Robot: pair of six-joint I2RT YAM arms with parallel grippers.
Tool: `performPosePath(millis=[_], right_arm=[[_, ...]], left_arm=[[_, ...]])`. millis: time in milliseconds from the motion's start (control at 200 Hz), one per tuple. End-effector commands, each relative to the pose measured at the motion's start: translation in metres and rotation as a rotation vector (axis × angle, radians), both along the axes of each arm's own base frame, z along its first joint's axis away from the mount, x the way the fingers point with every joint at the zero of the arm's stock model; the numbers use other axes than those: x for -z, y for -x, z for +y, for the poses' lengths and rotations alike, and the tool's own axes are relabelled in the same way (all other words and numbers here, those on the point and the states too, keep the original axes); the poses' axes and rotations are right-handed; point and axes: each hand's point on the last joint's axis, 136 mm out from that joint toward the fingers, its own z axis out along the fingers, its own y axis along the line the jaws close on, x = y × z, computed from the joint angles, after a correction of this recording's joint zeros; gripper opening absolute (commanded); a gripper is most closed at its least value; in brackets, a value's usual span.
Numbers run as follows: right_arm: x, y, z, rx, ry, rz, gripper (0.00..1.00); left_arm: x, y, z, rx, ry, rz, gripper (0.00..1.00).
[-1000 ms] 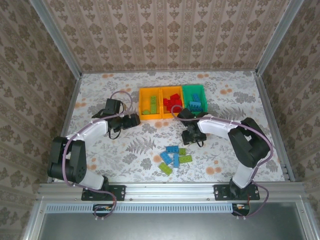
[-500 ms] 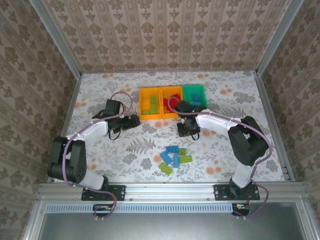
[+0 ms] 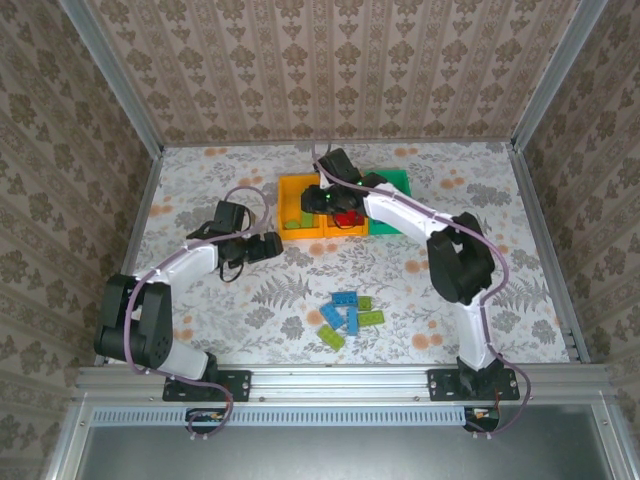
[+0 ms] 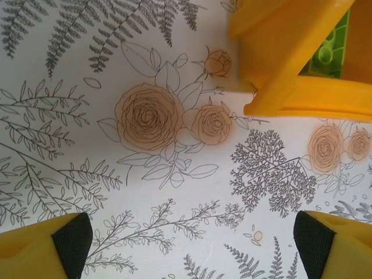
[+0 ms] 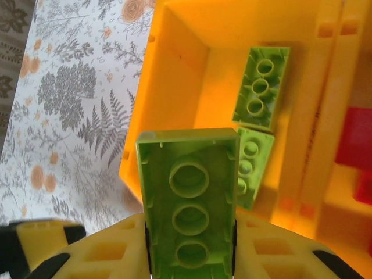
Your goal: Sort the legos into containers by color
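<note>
Lime brick (image 5: 189,203): pinched in right gripper (image 3: 322,199), long axis running straight out from the fingers. Left orange bin (image 5: 174,75) lies directly beneath, with two binned lime bricks (image 5: 261,87) ahead-right. Left gripper (image 3: 265,245) is spread wide, empty, and farther off.

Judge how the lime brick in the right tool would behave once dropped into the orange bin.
Probably stiff: the brick shows straight edges while gripped by the right tool. Likely light, since its underside is hollow with open tubes. Unlikely to roll, being flat-sided; it may settle flat like the two bricks lying in the bin.
</note>
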Motion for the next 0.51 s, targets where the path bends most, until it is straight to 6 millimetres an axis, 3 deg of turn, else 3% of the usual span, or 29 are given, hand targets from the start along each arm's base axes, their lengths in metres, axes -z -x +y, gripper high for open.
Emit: performPosePath(millis=[0, 130, 225, 355, 500], right_arm=[[0.005, -0.018, 0.009, 0.035, -0.074, 0.045, 0.34], [0.013, -0.031, 0.014, 0.059, -0.124, 0.075, 0.42], [0.013, -0.033, 0.015, 0.063, -0.135, 0.079, 0.63], [0.001, -0.022, 0.015, 0.033, -0.147, 0.072, 0.7], [-0.012, 0.007, 0.002, 0.0, -0.093, 0.054, 0.77]], left_arm=[[-0.002, 0.004, 0.001, 0.015, -0.014, -0.016, 0.94], [-0.002, 0.005, 0.001, 0.018, -0.012, -0.015, 0.94], [-0.003, 0.007, 0.0, 0.026, -0.023, -0.019, 0.94], [0.0, 0.01, 0.0, 0.033, -0.041, -0.017, 0.94], [0.003, 0.01, -0.001, 0.032, -0.041, -0.011, 0.94]])
